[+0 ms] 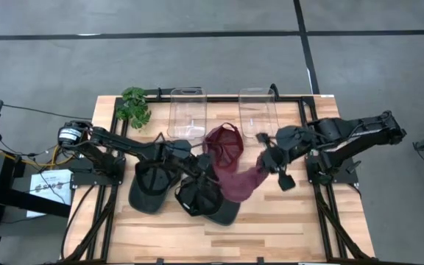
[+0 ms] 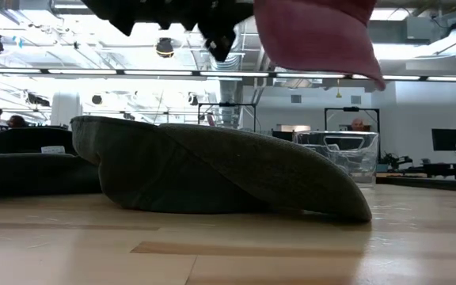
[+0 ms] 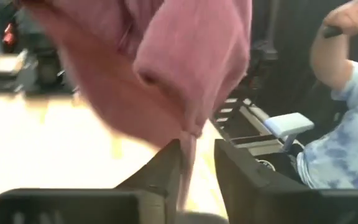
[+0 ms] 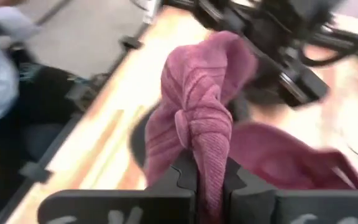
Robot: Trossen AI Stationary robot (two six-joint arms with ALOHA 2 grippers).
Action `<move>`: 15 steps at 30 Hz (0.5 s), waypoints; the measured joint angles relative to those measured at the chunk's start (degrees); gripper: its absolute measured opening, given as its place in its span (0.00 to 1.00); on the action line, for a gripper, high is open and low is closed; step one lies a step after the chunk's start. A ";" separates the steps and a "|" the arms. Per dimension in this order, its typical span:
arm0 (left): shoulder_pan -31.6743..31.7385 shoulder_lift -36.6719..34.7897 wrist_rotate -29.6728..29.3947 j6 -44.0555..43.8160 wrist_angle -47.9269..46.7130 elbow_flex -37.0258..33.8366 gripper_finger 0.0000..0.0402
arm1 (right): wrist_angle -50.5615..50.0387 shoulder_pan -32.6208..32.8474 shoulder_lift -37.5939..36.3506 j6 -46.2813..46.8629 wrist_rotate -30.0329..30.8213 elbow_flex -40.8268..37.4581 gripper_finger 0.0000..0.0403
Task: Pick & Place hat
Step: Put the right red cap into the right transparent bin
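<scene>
Above the middle of the bench [image 1: 271, 228], the maroon hat [image 1: 230, 158] hangs stretched between both arms, its long axis running left to right. The left gripper [image 3: 197, 163] stands part open around a fold of fabric. The right gripper [image 4: 210, 174] is clamped on the hat's bunched fabric.

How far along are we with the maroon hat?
Done: the maroon hat is lifted. In hand: the right claw is shut on its fabric; the left claw is open around an edge. Left: placing it; both clear bins look empty, and two dark hats remain on the table.
</scene>
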 joint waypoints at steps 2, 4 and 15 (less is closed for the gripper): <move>1.64 -2.02 -0.20 -0.59 -6.95 0.00 0.29 | -1.55 -1.93 -0.17 -0.10 1.40 1.06 0.00; 3.40 -4.30 -1.03 -1.50 -13.94 0.00 0.32 | -3.00 -4.73 -0.17 -0.87 1.91 2.51 0.00; 9.64 -20.94 -5.28 3.14 -23.24 -5.55 0.33 | -7.05 -32.22 0.21 -12.25 0.16 4.45 0.00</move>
